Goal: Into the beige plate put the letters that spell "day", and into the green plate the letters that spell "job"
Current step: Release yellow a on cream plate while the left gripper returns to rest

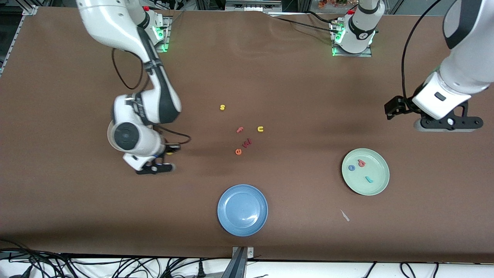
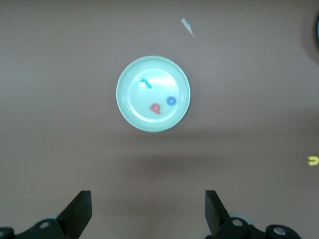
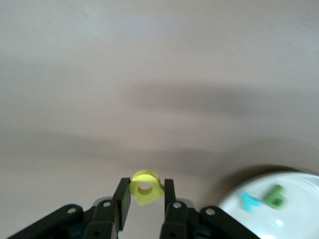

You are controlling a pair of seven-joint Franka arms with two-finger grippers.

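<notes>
While right gripper (image 3: 144, 199) pinches yellow a (image 3: 145, 187), blue plate (image 1: 242, 227), loose letters (image 1: 243, 143) nearby

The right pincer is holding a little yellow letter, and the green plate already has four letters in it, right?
Not quite. The green plate has three letters, not four: a teal j, a blue o and a red b, as the left wrist view shows. The right pincer does hold the little yellow letter.

White arms (image 1: 146, 96) with dark grey joints, black fingers (image 2: 79, 211), looping black cables, green-lit bases (image 1: 349, 42).
</notes>
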